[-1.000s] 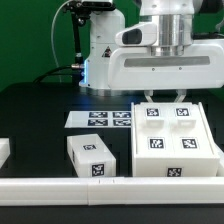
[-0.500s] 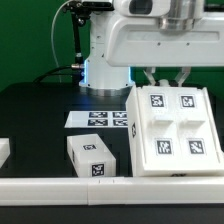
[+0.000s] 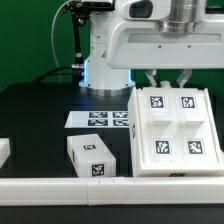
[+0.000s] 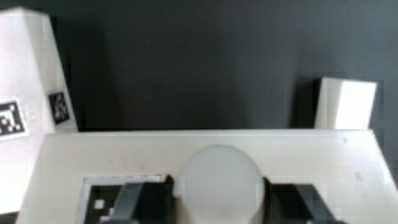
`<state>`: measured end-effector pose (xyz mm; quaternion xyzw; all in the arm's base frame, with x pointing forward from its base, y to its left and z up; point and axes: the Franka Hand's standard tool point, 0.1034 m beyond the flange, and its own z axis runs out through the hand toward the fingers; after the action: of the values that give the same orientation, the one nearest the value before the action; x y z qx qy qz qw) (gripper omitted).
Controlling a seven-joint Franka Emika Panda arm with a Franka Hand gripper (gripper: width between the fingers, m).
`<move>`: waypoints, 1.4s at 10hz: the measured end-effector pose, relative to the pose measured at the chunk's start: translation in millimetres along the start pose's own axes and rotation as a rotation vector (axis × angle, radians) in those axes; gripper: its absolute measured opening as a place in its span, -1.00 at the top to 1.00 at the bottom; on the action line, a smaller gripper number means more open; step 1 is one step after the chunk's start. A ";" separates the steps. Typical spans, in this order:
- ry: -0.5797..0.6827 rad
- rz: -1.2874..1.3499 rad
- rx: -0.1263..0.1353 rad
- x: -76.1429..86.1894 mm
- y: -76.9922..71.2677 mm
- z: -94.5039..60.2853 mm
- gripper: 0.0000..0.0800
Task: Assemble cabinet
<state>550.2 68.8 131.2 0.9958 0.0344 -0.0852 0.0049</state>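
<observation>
The cabinet (image 3: pixel 175 130) is a large white frame with divided compartments carrying several square tags. It stands at the exterior view's right, tipped up toward the camera with its near edge by the front rail. My gripper (image 3: pixel 167 80) comes down onto its far wall, one finger on each side of a white knob there, shut on it. In the wrist view the cabinet (image 4: pixel 196 150) fills the lower part of the picture. The dark fingers (image 4: pixel 143 195) flank a white oval, and my gripper (image 4: pixel 217 192) is closed on that knob.
A small white tagged block (image 3: pixel 92 155) lies at the exterior view's left of the cabinet, and another white piece (image 3: pixel 3 150) sits at the far left edge. The marker board (image 3: pixel 100 118) lies behind them. A white rail (image 3: pixel 90 188) runs along the front. The robot base (image 3: pixel 105 50) stands at the back.
From one second ago to half a second ago the arm rose and the cabinet tipped up with it. The arm has sunk slightly since, and the cabinet with it.
</observation>
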 end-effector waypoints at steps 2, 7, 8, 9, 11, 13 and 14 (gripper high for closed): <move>0.000 -0.002 0.000 1.2 0.4 -1.0 0.45; -0.092 0.030 -0.014 19.1 -1.3 -6.4 0.45; -0.084 0.031 -0.009 17.9 -1.0 -9.9 0.45; -0.071 0.025 -0.003 11.1 -4.6 -11.2 0.45; -0.072 0.011 -0.001 -3.4 -11.2 -10.2 0.45; -0.066 0.016 -0.009 5.7 -7.2 -10.7 0.45; -0.059 0.018 -0.013 14.1 -5.8 -13.6 0.45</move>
<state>565.9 75.8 142.2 0.9930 0.0259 -0.1141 0.0129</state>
